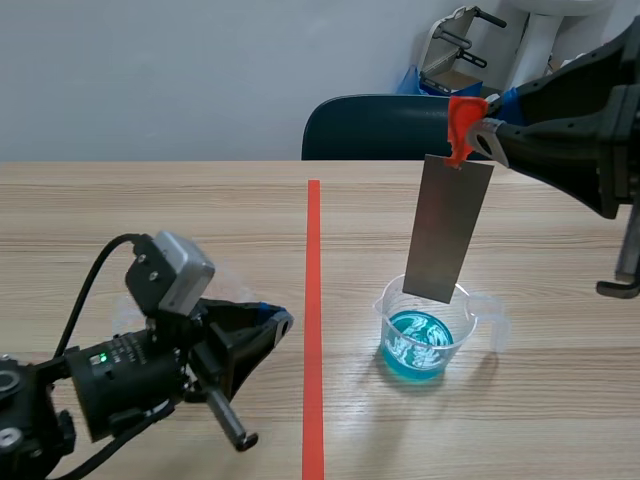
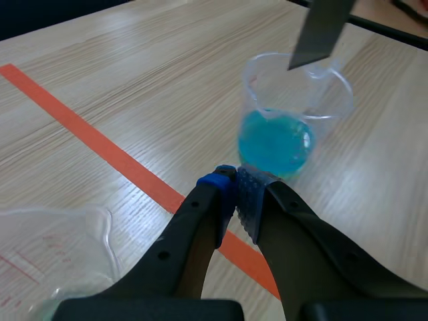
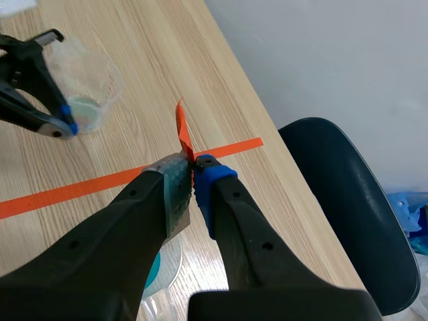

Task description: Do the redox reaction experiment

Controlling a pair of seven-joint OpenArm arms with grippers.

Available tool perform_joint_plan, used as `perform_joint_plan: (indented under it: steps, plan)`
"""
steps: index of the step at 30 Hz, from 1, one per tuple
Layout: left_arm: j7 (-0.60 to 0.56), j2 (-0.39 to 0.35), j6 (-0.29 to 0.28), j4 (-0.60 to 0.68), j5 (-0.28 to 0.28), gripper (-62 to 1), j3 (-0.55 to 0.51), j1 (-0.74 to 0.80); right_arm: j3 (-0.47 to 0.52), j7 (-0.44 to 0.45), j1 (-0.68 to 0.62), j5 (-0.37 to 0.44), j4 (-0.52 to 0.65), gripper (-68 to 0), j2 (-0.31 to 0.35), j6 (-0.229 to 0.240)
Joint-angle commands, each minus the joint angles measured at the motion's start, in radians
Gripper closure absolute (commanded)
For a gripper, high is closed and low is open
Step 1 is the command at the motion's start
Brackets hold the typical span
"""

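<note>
My right gripper [image 1: 482, 132] is raised over the table's right half, shut on the orange-red tab [image 3: 182, 134] of a grey metal strip [image 1: 448, 230]. The strip hangs straight down. Its lower edge is at about rim height over a clear beaker [image 1: 430, 335] of blue liquid [image 2: 274, 144], and it does not touch the liquid. My left gripper [image 1: 280, 320] lies low on the left, shut on nothing, its pads [image 2: 249, 194] pointing toward that beaker [image 2: 294, 114]. Under the right gripper [image 3: 194, 170] the strip [image 3: 177, 207] shows between the fingers.
An empty clear beaker [image 2: 60, 247] stands beside the left arm; the right wrist view shows this beaker [image 3: 87, 87] by the left gripper [image 3: 60, 124]. An orange tape line [image 1: 313, 320] runs down the table's middle. A dark chair [image 1: 380, 125] stands behind the far edge.
</note>
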Motion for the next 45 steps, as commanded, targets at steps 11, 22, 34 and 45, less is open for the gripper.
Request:
perform_joint_plan:
  steps: [11, 22, 34, 45]
  plan:
    - [-0.116, -0.102, 0.096, 0.192, 0.117, -2.5, 0.001, 0.202, 0.009, 0.014, 0.011, 0.007, 0.016, -0.8, 0.009, -0.006]
    - [-0.122, -0.103, 0.133, 0.244, 0.164, -31.1, 0.001, 0.240, 0.009, 0.014, 0.011, 0.007, 0.016, -0.8, 0.009, -0.006]
    - [-0.122, -0.104, 0.151, 0.243, 0.154, -62.3, 0.001, 0.240, 0.009, 0.014, 0.011, 0.007, 0.016, -0.8, 0.009, -0.006]
    - [-0.121, -0.103, 0.167, 0.243, 0.140, -62.3, 0.001, 0.240, 0.009, 0.014, 0.011, 0.007, 0.016, -0.8, 0.009, -0.006]
